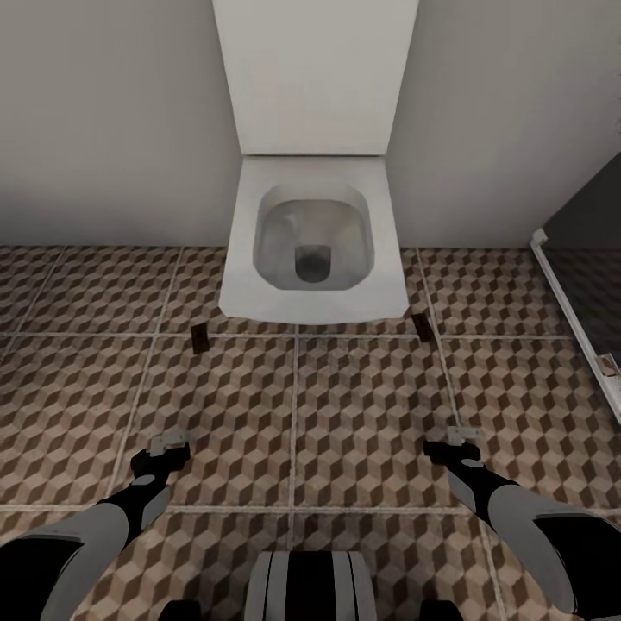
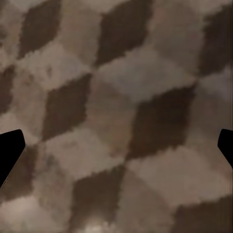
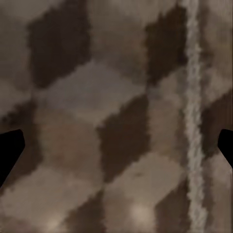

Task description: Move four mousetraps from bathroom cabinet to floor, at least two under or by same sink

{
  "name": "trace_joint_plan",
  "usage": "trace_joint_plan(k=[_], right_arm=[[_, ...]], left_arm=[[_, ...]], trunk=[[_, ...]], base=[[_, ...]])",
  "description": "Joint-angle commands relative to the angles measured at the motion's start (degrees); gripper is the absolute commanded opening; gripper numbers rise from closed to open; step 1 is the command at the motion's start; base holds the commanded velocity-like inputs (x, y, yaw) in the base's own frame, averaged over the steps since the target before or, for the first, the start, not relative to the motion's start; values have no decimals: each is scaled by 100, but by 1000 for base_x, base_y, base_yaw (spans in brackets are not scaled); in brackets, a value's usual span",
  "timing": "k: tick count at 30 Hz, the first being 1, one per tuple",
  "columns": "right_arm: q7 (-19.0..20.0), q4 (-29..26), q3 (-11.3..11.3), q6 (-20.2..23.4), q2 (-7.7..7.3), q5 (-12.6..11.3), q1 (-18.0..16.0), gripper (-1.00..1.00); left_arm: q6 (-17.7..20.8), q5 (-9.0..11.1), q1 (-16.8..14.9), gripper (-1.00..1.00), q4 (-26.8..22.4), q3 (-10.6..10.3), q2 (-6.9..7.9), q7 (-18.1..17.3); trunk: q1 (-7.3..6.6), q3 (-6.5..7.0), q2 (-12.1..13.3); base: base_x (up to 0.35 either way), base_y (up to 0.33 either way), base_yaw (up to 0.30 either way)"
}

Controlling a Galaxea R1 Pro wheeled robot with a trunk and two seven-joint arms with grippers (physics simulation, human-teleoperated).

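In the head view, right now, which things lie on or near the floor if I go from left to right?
Left gripper → left mousetrap → white toilet bowl → right mousetrap → right gripper → white-framed dark panel at the right edge, all over the cube-pattern bathroom floor.

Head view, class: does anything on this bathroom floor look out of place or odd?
Yes. Two mousetraps lie on the floor, one by the toilet's left front corner, one by its right. Small dark boards like these look odd beside a toilet.
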Motion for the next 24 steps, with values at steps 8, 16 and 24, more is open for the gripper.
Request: trace_joint_plan(k=[8,16,24], right_arm=[[-6,15,47,-35,3,-52,-5,100],[-6,15,52,-35,6,-49,-5,100],[-6,15,54,-37,11,-45,-5,100]], left_arm=[[16,45,-2,100,17,-50,-4,-3],[38,48,-2,100,24,-50,-5,-5],[37,51,-2,100,33,-50,-5,-5]], trunk=[[-21,175,10],[-42,352,20],[-62,529,31]], base=[[0,0,0],[0,0,0],[0,0,0]])
